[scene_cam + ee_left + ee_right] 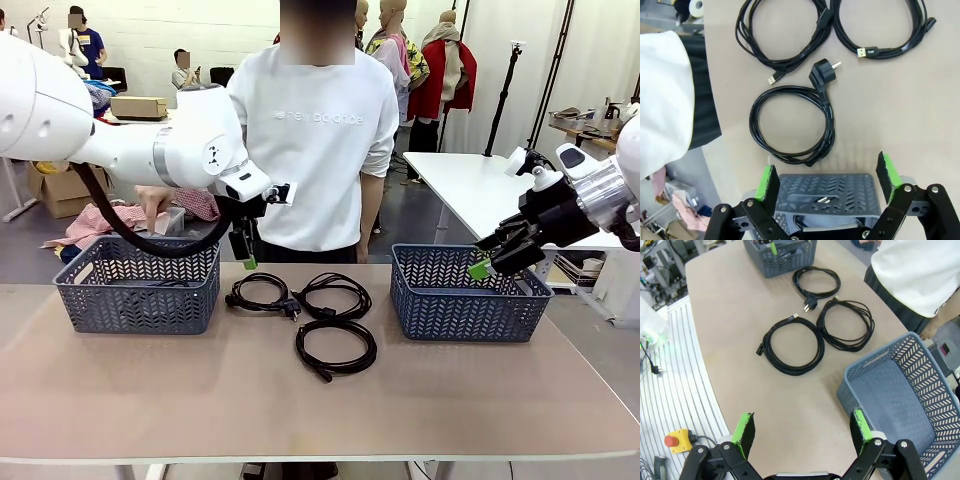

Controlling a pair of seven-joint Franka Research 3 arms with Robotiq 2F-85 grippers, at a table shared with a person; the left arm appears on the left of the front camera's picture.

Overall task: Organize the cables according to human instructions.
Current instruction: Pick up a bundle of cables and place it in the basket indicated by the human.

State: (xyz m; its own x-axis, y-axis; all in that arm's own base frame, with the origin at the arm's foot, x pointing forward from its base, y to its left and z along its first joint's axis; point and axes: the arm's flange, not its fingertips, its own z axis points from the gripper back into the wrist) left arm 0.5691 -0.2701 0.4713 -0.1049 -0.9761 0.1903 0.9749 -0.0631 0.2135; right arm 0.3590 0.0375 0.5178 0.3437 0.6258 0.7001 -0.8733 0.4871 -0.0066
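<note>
Three cables [336, 348] lie coiled on the counter [150, 400] at centre frame, between two baskets. A plug, likely a fourth cable's, shows inside the left basket [827, 192]. Left fingers [767, 182] are released, above the counter beside that basket. Right fingers [745, 432] are released, above the right basket [920, 390]. The coils look light, limp and prone to unwinding, so pinch across the bundled strands, not the plug.

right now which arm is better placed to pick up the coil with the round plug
Probably left. The left gripper hangs open right by that coil with the round plug; the right gripper is open over the right basket, farther away.
</note>
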